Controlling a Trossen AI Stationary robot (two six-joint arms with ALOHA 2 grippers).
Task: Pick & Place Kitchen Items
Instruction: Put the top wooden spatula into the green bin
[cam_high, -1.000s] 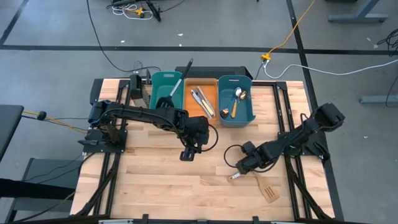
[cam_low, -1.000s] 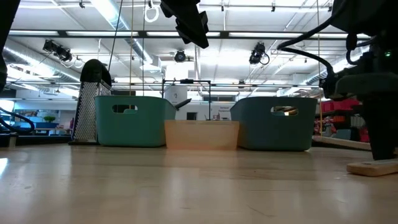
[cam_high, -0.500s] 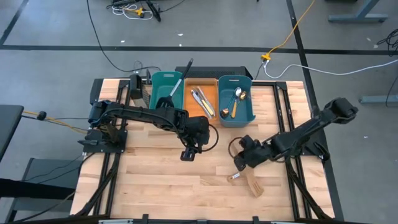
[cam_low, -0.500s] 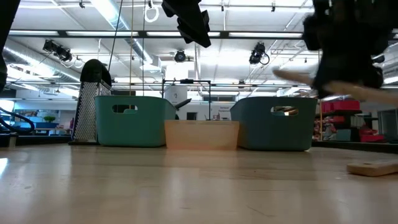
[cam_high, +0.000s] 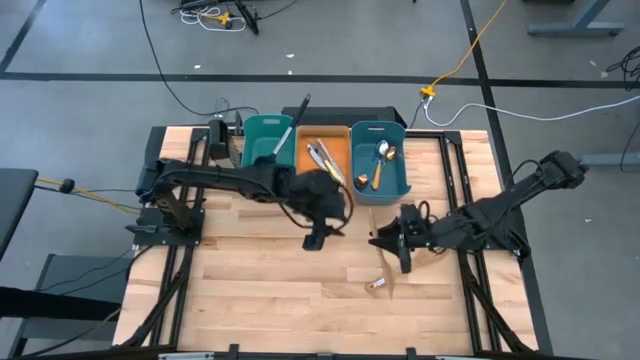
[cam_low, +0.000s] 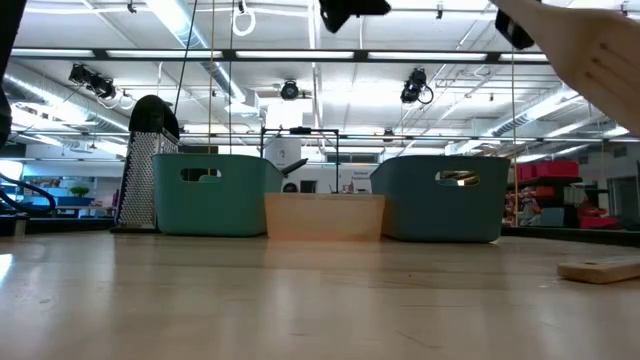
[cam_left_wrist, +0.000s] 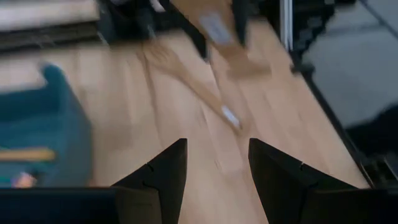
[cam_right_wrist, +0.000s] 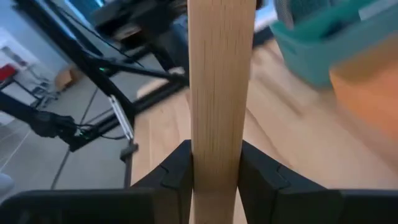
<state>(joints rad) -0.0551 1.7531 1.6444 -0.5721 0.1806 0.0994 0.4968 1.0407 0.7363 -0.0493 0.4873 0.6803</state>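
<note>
Right gripper (cam_right_wrist: 214, 177) jaws pinch a wooden spatula (cam_right_wrist: 219, 81) by its handle, held up off the surface (cam_high: 250, 290) just in front of the right teal bin (cam_high: 401, 185). Left gripper (cam_left_wrist: 212, 171) jaws are spread and empty (hovering mid-surface). Suggest carrying the spatula level and clearing the bin rim before letting go; a second wooden utensil (cam_high: 381, 283) lies on the surface near the right gripper.

Motion blur smears the pale wooden spatula (cam_left_wrist: 186, 71) at upper centre of the left wrist view. The low view's upper right edge crops the held light wooden spatula blade (cam_low: 600, 55); the upper edge crops both arms.
</note>
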